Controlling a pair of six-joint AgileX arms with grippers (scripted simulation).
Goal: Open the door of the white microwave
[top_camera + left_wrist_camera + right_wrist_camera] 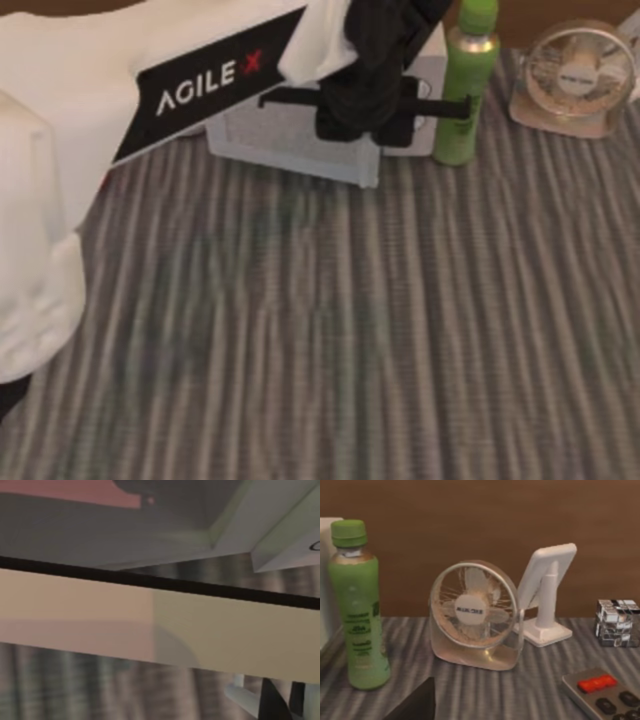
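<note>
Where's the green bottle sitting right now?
In the top view the green bottle stands at the table's far edge, right of centre, just right of the white microwave and left of the small fan.

surface point(330, 340): matt grey striped cloth look | white microwave point(432, 60): smooth matt plastic; door point(290, 140): pale speckled window | green bottle point(357, 615): glossy clear plastic, matt cap | fan point(475, 615): translucent glossy plastic | cube point(616, 622): mirror-shiny | my left arm point(60, 120): smooth white shell, my fingers point(365, 100) matt black
</note>
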